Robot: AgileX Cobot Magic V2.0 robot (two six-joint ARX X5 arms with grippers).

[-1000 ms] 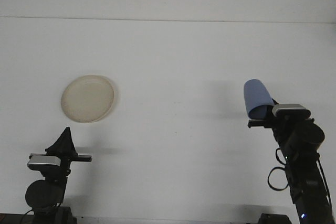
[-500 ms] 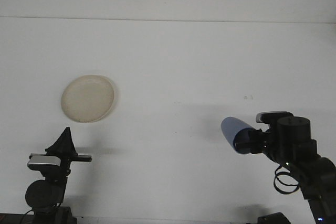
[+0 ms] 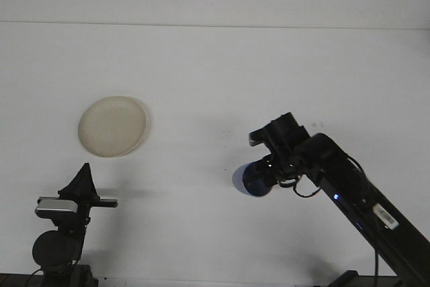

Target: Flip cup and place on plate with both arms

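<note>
Blue cup (image 3: 251, 179) is clamped in the right gripper (image 3: 267, 174) mid-table, well short of the plate (image 3: 112, 126), while the left gripper (image 3: 84, 181) waits with jaws together.

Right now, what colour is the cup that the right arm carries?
Blue; the cup shows best in the front view, the only one.

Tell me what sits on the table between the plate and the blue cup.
Nothing: in the front view the white table is bare between the plate and the blue cup held by the right gripper.
</note>
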